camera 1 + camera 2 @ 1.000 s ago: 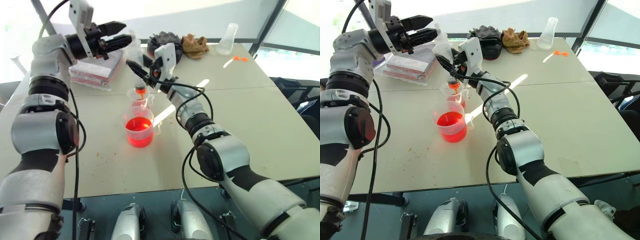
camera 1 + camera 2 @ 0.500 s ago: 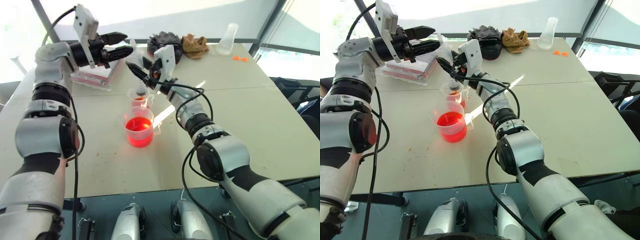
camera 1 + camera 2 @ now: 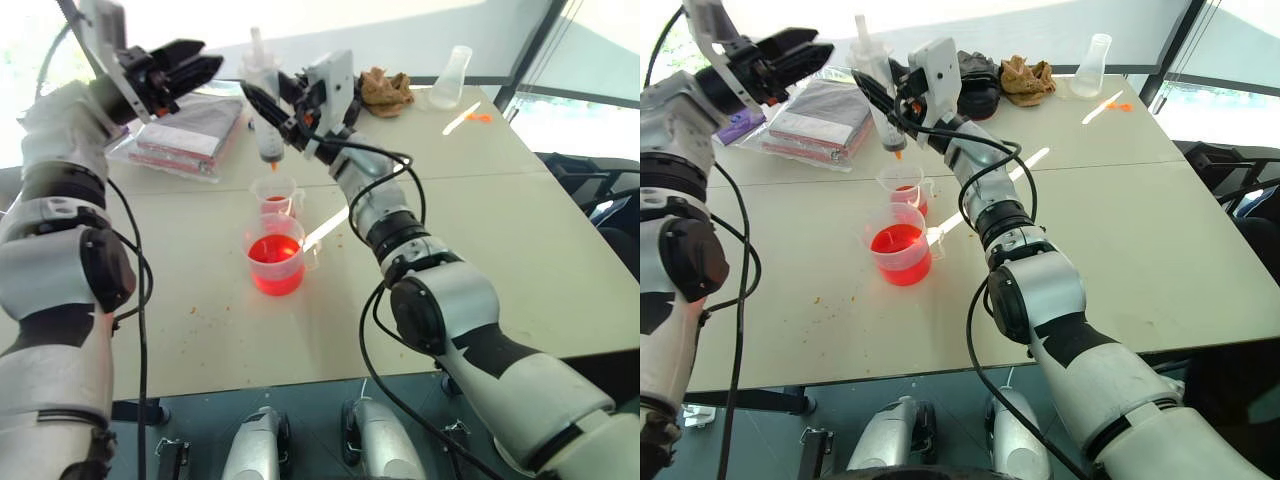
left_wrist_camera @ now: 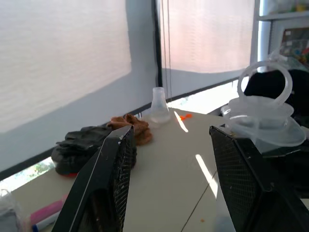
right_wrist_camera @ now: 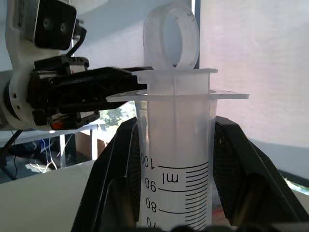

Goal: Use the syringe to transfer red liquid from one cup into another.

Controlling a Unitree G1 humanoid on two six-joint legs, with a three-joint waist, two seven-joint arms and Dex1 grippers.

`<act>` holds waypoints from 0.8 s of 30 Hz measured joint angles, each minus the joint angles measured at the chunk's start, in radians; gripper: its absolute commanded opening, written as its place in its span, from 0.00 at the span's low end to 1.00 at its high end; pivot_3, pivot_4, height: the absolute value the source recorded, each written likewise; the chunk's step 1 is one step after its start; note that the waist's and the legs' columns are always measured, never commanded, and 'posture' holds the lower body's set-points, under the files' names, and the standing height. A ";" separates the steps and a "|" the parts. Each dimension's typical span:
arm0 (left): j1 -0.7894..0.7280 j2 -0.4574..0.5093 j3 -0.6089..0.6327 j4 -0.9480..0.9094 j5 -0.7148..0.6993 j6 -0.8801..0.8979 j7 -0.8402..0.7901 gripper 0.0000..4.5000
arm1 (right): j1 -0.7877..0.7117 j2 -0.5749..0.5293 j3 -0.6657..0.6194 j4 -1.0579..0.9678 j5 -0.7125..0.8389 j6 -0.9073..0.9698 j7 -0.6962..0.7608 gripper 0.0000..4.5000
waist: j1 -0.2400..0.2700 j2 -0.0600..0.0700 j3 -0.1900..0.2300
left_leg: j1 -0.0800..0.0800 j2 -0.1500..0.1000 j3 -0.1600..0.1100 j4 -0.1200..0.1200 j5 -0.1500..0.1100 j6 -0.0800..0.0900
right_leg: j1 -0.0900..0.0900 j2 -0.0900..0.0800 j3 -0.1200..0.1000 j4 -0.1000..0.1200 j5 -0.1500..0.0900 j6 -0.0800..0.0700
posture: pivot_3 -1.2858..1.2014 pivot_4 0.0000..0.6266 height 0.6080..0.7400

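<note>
My right gripper (image 3: pixel 272 106) is shut on the barrel of the clear syringe (image 3: pixel 886 118) and holds it nearly upright. Its orange tip hangs in the air a little above the smaller cup (image 3: pixel 276 192), which has some red liquid in its bottom. The plunger ring (image 5: pixel 173 36) sits down against the barrel's flange. The wider cup (image 3: pixel 276 258), partly full of red liquid, stands just in front of the small one. My left gripper (image 3: pixel 203 58) is open and empty, up at the far left, apart from the syringe's top.
A stack of pink packets in clear wrap (image 3: pixel 190 130) lies at the back left. Black and brown gloves (image 3: pixel 1025 80), a clear conical flask (image 3: pixel 1092 65) and small orange bits (image 3: pixel 1118 105) sit along the table's far edge.
The right gripper has lifted the syringe, raising its tip out of the smaller cup. The left gripper has drawn away to the left from the plunger's top.
</note>
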 measured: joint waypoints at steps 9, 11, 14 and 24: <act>0.457 0.007 0.057 -0.578 -0.121 0.230 0.113 0.57 | 0.002 -0.086 -0.041 -0.128 0.083 0.192 -0.004 0.32 | 0.013 0.000 0.000 | -0.002 -0.001 -0.002 0.001 0.002 -0.003 | 0.001 -0.003 0.001 0.002 0.000 0.000 | 0.52 0.24 1.00; 0.572 -0.028 0.078 -0.772 -0.152 0.288 0.203 0.57 | 0.002 -0.162 -0.034 -0.224 0.089 0.326 -0.011 0.32 | 0.020 0.000 0.000 | -0.002 -0.001 -0.003 0.001 0.001 -0.002 | 0.002 -0.003 0.002 -0.001 0.000 0.000 | 0.52 0.24 1.00; 0.793 -0.079 0.112 -1.144 -0.239 0.432 0.352 0.57 | 0.057 -0.306 0.021 -0.512 0.104 0.649 -0.003 0.32 | 0.019 0.000 0.000 | -0.002 -0.001 -0.003 0.000 -0.001 0.000 | 0.002 -0.005 0.002 -0.001 0.000 0.000 | 0.52 0.24 1.00; 1.351 0.000 0.175 -1.628 -0.362 0.629 0.444 0.57 | 0.418 -0.670 0.209 -0.963 0.204 1.738 0.030 0.32 | 0.011 0.000 0.000 | 0.002 0.001 -0.003 0.000 -0.001 0.002 | 0.000 -0.002 0.001 -0.001 -0.002 -0.009 | 0.52 0.24 1.00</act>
